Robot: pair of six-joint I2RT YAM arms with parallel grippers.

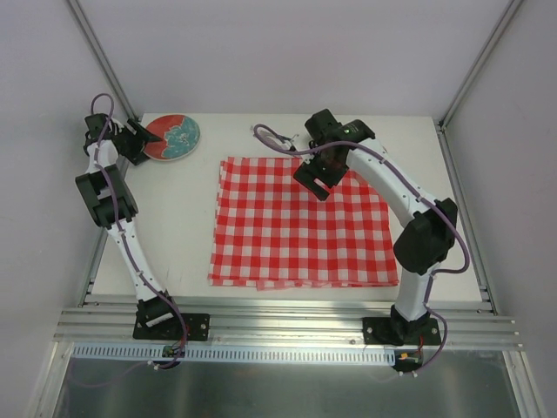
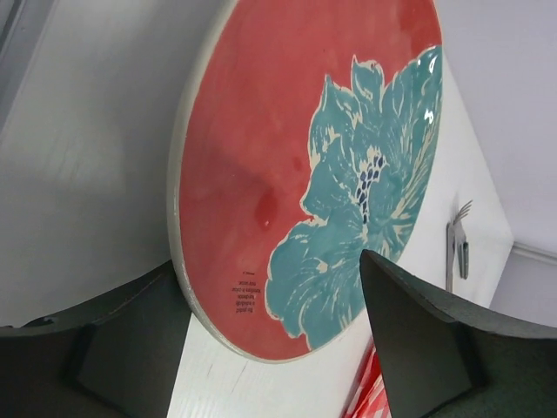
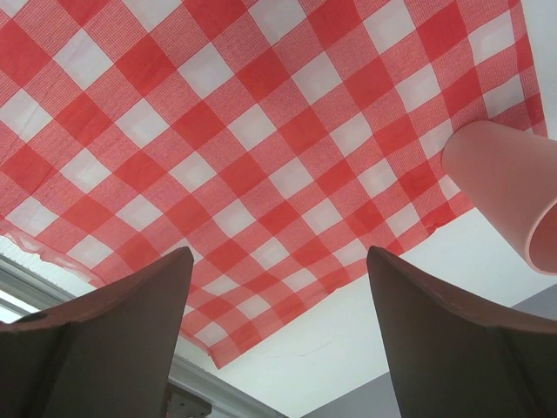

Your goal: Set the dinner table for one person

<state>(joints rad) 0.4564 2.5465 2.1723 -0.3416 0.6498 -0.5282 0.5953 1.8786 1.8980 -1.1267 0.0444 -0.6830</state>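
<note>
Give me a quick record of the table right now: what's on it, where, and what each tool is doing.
dinner table: off-white, partly covered
cloth: red-and-white checked, spread in the middle
plate: red with teal flower, far left, off the cloth
cup: pink, at the cloth's edge
fork: on bare table, apart from the plate
left tool: open, fingers either side of the plate's rim
right tool: open, empty, over the cloth
</note>
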